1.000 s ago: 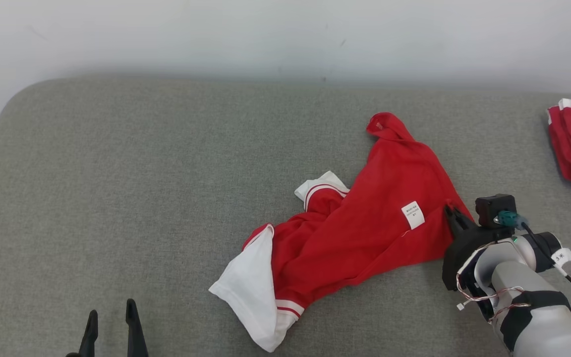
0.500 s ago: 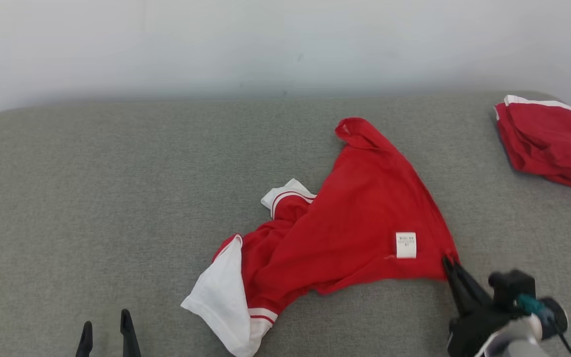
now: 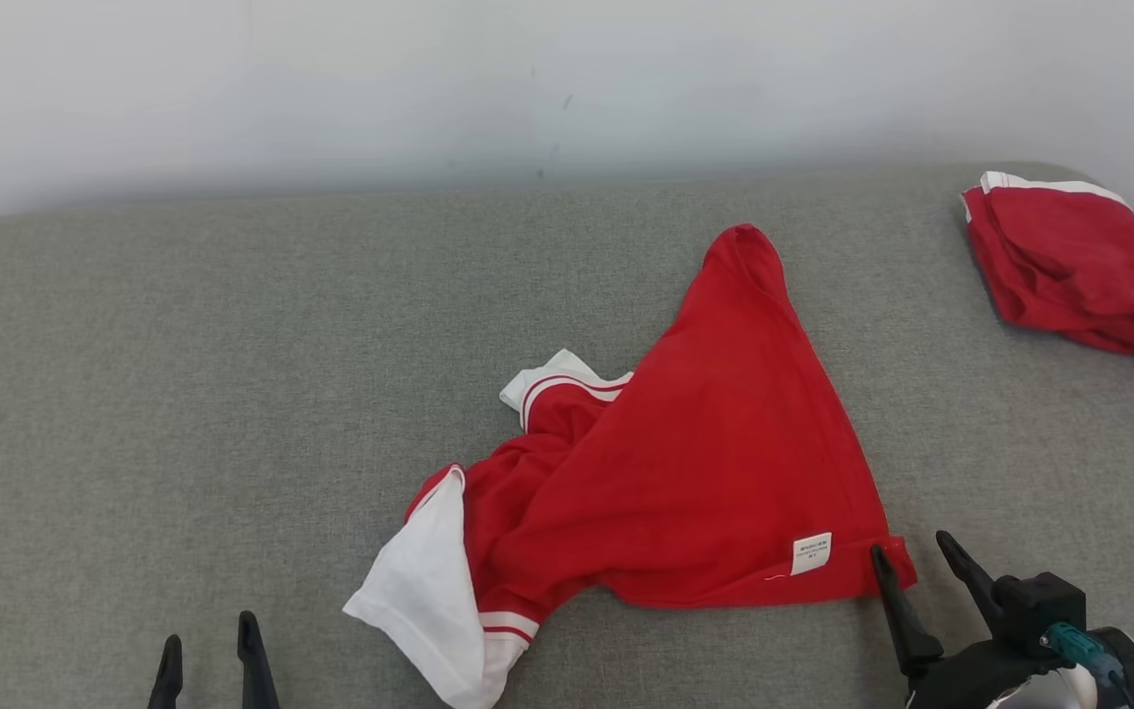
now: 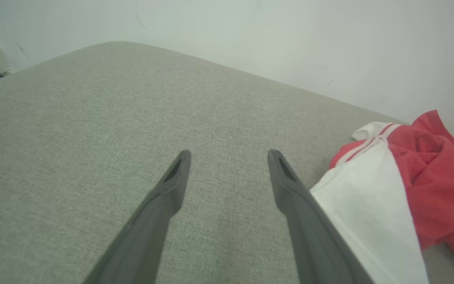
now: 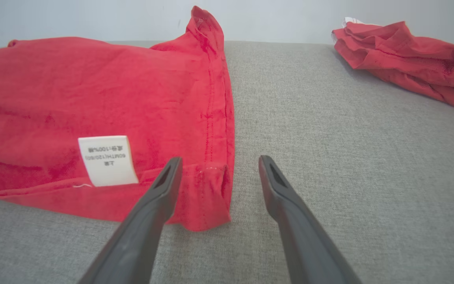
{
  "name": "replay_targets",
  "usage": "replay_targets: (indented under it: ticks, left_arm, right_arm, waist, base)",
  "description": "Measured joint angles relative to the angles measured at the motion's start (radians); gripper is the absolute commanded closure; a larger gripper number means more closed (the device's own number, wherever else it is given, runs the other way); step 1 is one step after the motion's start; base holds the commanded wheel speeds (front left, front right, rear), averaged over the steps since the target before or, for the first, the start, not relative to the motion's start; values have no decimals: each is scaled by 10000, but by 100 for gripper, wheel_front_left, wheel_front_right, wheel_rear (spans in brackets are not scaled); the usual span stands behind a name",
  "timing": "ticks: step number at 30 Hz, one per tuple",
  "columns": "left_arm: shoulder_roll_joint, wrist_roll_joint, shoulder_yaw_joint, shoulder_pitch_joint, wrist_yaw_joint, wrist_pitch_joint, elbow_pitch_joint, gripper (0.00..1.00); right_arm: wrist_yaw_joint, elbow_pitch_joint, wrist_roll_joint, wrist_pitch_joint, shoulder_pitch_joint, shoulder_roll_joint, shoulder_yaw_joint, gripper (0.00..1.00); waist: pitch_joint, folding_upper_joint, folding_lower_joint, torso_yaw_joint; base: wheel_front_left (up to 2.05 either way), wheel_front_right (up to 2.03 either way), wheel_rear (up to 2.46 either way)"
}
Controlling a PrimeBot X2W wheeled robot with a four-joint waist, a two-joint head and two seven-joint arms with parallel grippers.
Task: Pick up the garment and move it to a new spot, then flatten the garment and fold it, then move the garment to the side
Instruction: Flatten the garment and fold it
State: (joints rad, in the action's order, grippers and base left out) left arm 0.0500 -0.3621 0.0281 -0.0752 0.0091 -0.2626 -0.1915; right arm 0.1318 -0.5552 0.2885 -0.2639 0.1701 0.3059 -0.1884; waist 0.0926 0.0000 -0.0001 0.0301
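Head view: right gripper point(image 3: 908, 544), fingers apart and holding nothing, sits at the hem corner of the red garment point(image 3: 705, 463), which spreads ahead and to its left. Left gripper point(image 3: 210, 628) is likewise apart, with the bunched white panel point(image 3: 419, 601) just to its right. Step judged: flattening; next move calls for drawing that side out.

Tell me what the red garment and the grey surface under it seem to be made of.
Red garment: soft, matte knit cloth, probably cotton; it creases, has stitched seams and a sewn white label. Grey surface: matte woven upholstery-like fabric, judging by its fine flecked grain.
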Motion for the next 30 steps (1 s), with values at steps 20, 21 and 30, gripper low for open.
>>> replay_targets:
  ticks: [20, 21, 30]
  left_arm:
    - [-2, 184, 23, 148, -180, 0, -86, 0]
    - [0, 165, -4, 140, -178, 0, -96, 0]
    - [0, 98, -132, -30, -142, 0, -173, 0]
  right_arm:
    - [0, 205, 518, 0, 19, -123, -516, 100]
    - [0, 307, 514, 2, -187, -31, -669, 100]
    - [0, 945, 934, 0, -1117, 782, -1239, 0]
  waist:
    - [-130, 0, 1, -6]
    - [-140, 0, 2, -34]
    - [-266, 0, 1, -208]
  base:
    - [0, 0, 0]
    - [0, 0, 0]
    - [0, 0, 0]
